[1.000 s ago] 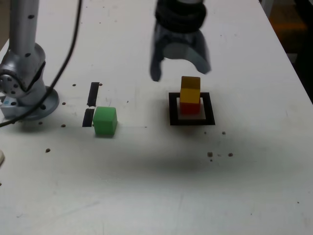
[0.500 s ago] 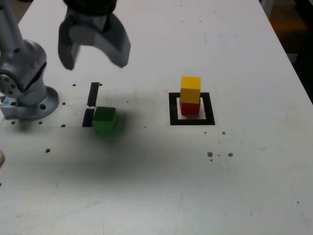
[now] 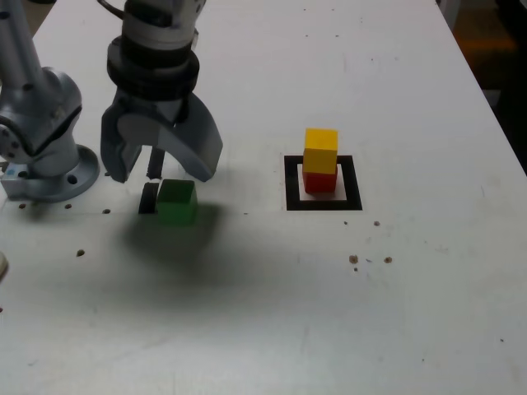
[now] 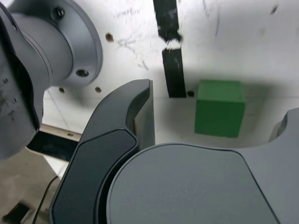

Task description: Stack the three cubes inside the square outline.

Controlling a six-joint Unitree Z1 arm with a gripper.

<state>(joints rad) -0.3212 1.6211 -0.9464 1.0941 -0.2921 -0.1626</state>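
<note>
A yellow cube (image 3: 320,150) rests on a red cube (image 3: 320,180) inside the black square outline (image 3: 323,202) at the exterior view's right. The green cube (image 3: 176,202) (image 4: 219,108) lies alone on the table at the exterior view's left, beside two short black tape strips (image 3: 153,175). My gripper (image 3: 160,169) (image 4: 215,112) hangs open just above and behind the green cube, its jaws spread wide with nothing between them. In the wrist view the green cube shows between the two fingers, apart from both.
The arm's grey base (image 3: 41,140) stands at the exterior view's far left, also seen close in the wrist view (image 4: 56,51). Small dark specks (image 3: 369,260) dot the white table (image 3: 329,329). The table's right edge (image 3: 486,90) runs past the stack.
My gripper has left the stack, swung to the exterior view's left and come down over the green cube. The cubes have not moved.
</note>
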